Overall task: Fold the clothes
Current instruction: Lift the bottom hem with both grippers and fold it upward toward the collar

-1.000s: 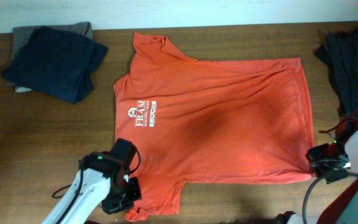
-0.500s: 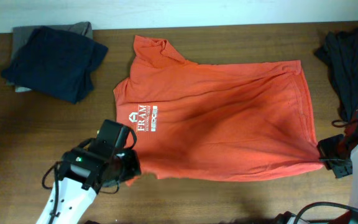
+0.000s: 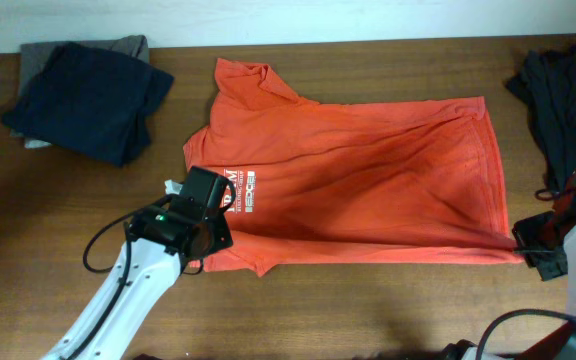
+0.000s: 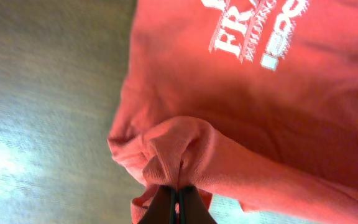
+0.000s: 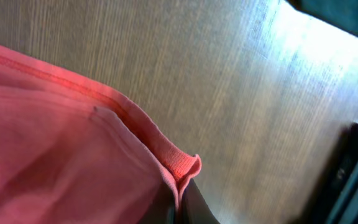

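Well off from the left gripper (image 4: pixel 178 200), up and to its left in the overhead view, a folded navy garment (image 3: pixel 88 95) lies on top of a grey one (image 3: pixel 38 52), apart from everything else. The left gripper is pinched tight on a bunched fold of the red-orange T-shirt (image 3: pixel 368 170), at the sleeve end just below the white lettering (image 4: pixel 253 28). Seen from above, the gripper's body hides part of that lettering. The shirt spreads across the wooden table (image 3: pixel 368 320) between the two tools, its near edge running almost straight from one to the other. The right gripper (image 5: pixel 180 198) is clamped narrow on the shirt's hem corner, the cloth curling over its tips. Beyond it, toward the table's back right corner, a heap of black clothing (image 3: pixel 563 100) lies near the shirt's hem but apart from it. The heap's lower end comes close to the right arm.
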`<control>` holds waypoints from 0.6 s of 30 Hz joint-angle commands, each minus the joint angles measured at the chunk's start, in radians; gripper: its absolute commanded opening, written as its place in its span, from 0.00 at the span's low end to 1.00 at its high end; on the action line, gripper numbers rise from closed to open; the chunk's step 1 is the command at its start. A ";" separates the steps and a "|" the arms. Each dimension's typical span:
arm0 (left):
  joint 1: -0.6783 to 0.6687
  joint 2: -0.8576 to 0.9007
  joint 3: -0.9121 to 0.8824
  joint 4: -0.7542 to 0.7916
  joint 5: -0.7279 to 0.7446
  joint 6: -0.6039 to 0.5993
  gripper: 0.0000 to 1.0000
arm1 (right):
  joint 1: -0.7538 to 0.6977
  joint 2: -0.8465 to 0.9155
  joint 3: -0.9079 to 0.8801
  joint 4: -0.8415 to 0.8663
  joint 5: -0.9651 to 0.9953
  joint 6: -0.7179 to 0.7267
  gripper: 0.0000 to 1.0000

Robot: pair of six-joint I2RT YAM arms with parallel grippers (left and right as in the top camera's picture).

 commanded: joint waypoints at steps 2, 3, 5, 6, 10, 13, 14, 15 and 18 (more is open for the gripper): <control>-0.001 0.029 0.014 0.053 -0.106 0.006 0.01 | -0.005 0.024 0.021 0.049 -0.034 0.015 0.04; -0.001 0.030 0.014 0.070 -0.113 0.011 0.01 | -0.005 0.027 0.021 0.059 -0.041 0.015 0.04; -0.001 0.030 0.014 0.100 -0.138 0.013 0.01 | -0.005 0.031 0.021 0.077 -0.052 0.015 0.04; -0.001 0.030 0.014 0.110 -0.146 0.014 0.01 | -0.005 0.033 0.021 0.082 -0.055 0.015 0.04; -0.001 0.030 0.014 0.151 -0.170 0.014 0.02 | -0.005 0.048 0.021 0.113 -0.060 0.015 0.04; -0.001 0.033 0.014 0.177 -0.183 0.014 0.04 | -0.004 0.069 0.021 0.134 -0.087 0.015 0.04; -0.001 0.035 0.014 0.181 -0.186 0.013 0.04 | -0.003 0.080 0.021 0.145 -0.103 0.015 0.04; -0.001 0.037 0.014 0.183 -0.192 0.014 0.04 | -0.002 0.087 0.021 0.154 -0.113 0.015 0.04; 0.000 0.046 0.014 0.188 -0.210 0.014 0.04 | 0.007 0.111 0.020 0.183 -0.128 0.015 0.04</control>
